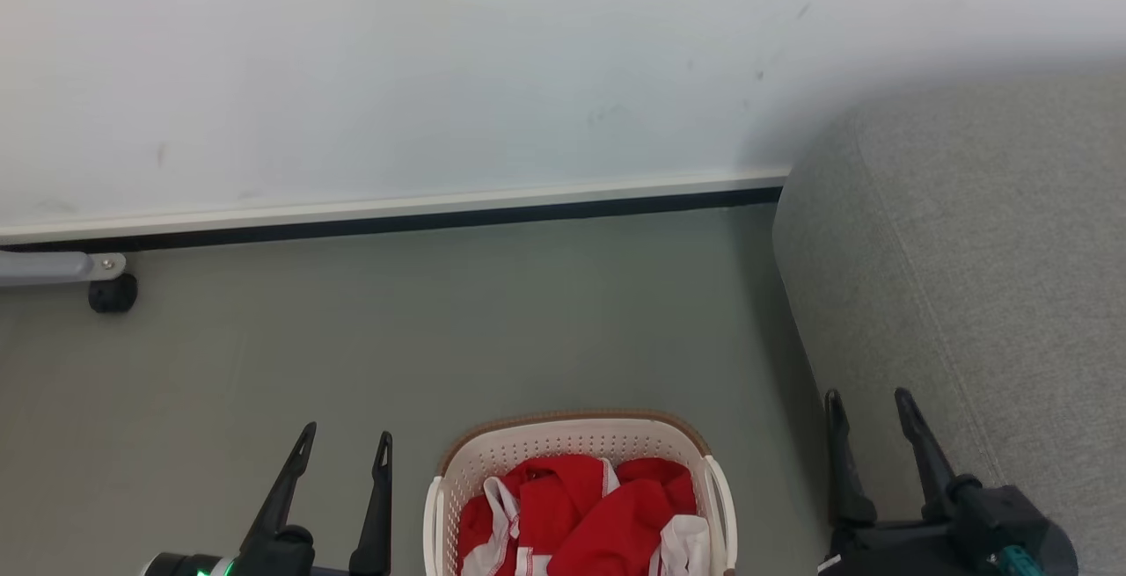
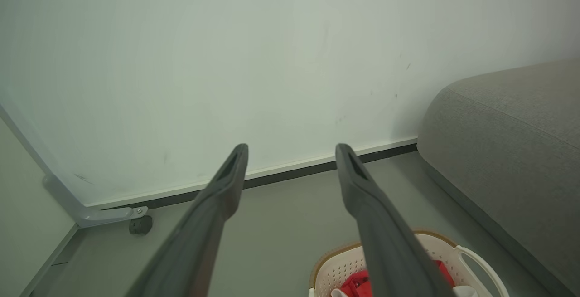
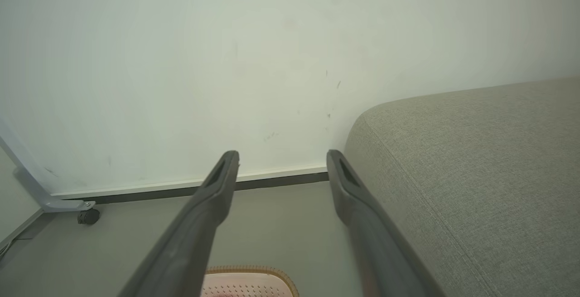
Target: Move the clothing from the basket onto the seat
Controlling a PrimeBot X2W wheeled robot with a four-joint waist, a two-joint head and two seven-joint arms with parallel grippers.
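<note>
The cream basket [image 1: 572, 440] with a brown rim sits on the floor at the bottom middle of the head view. Red clothing [image 1: 585, 510] with white trim lies crumpled inside it. The grey seat [image 1: 976, 277] rises on the right. My left gripper [image 1: 345, 437] is open left of the basket, nothing between its fingers. My right gripper [image 1: 869, 400] is open between basket and seat edge, also empty. In the left wrist view the open gripper [image 2: 292, 149] points at the wall, with the basket [image 2: 335, 267] and clothing [image 2: 358, 283] low right. In the right wrist view the open gripper [image 3: 282, 156] aims past the seat [image 3: 476, 161], the basket's rim [image 3: 247, 270] below.
A white wall [image 1: 440, 66] with a pale baseboard [image 1: 396, 207] closes the far side. A grey metal foot with a black caster [image 1: 112, 293] stands at the left by the wall. Grey floor [image 1: 484, 321] stretches between the wall and basket.
</note>
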